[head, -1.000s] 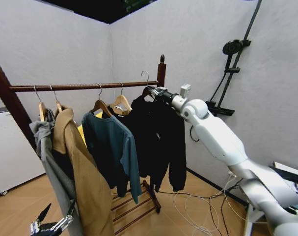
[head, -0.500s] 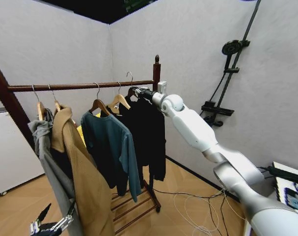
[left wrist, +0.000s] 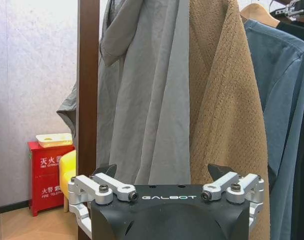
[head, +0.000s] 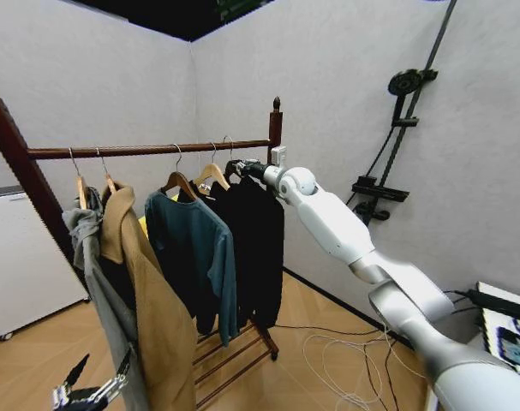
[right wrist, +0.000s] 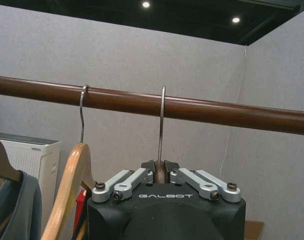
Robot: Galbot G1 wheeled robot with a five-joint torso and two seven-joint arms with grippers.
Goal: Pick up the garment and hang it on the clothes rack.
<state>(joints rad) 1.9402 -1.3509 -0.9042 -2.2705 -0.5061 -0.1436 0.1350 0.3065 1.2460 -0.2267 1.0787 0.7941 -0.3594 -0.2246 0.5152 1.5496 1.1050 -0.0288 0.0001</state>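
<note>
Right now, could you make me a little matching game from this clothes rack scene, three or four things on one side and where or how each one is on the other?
Things:
1. garment
2. teal sweater
3. left gripper
4. shower-head stand

Places or states:
A. low, jaws open, near the tan coat
B. against the wall, past the clothes rack
C. hanger gripped by the right gripper
D. between tan coat and black clothes

Pairs: 1-C, 2-D, 3-A, 4-B

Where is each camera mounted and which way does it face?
Head: high, facing the dark reddish-brown wooden clothes rack; right arm holds the plain black top there.
Left wrist: low, facing grey and tan coats; left gripper open.
Right wrist: under the rail; right gripper shut on the hanger.
Shared: rail, wooden hanger.
</note>
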